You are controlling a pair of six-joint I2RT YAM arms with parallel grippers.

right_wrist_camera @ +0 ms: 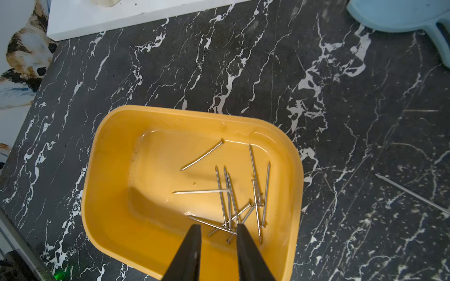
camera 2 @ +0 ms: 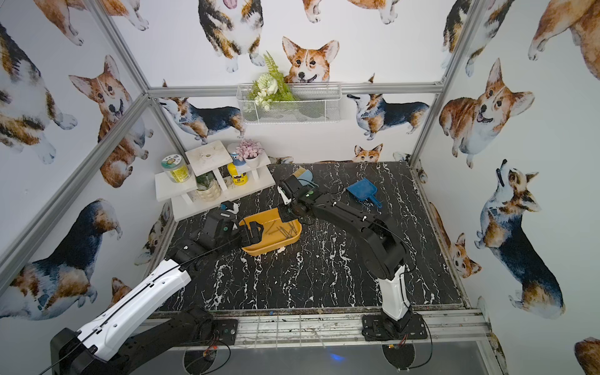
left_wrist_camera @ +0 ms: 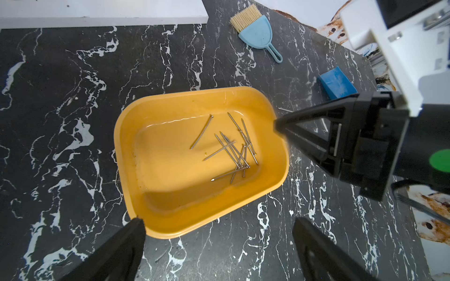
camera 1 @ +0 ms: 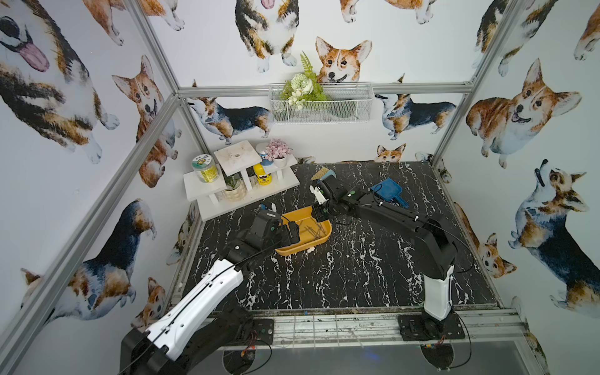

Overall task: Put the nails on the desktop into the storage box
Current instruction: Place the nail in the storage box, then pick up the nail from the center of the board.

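The yellow-orange storage box (camera 1: 300, 250) (camera 2: 269, 249) sits left of centre on the black marble desktop (camera 1: 357, 276). Several grey nails (left_wrist_camera: 233, 150) (right_wrist_camera: 229, 202) lie loose on its floor, mostly toward one end. My right gripper (right_wrist_camera: 218, 226) (camera 1: 316, 211) hangs over that end just above the pile, its jaws a little apart and open with nothing between them. At least two more nails lie on the desktop beside the box. My left gripper (left_wrist_camera: 218, 221) (camera 1: 292, 232) is wide open at the box's near-left rim (left_wrist_camera: 155, 233), one fingertip at a corner, holding nothing.
A light blue brush (left_wrist_camera: 255, 31) (camera 1: 324, 175) and a blue dustpan (camera 1: 388, 191) (left_wrist_camera: 337, 82) lie behind the box. A white tiered shelf (camera 1: 240, 185) with jars and plants stands at the back left. A wire basket (camera 1: 321, 104) hangs on the back wall.
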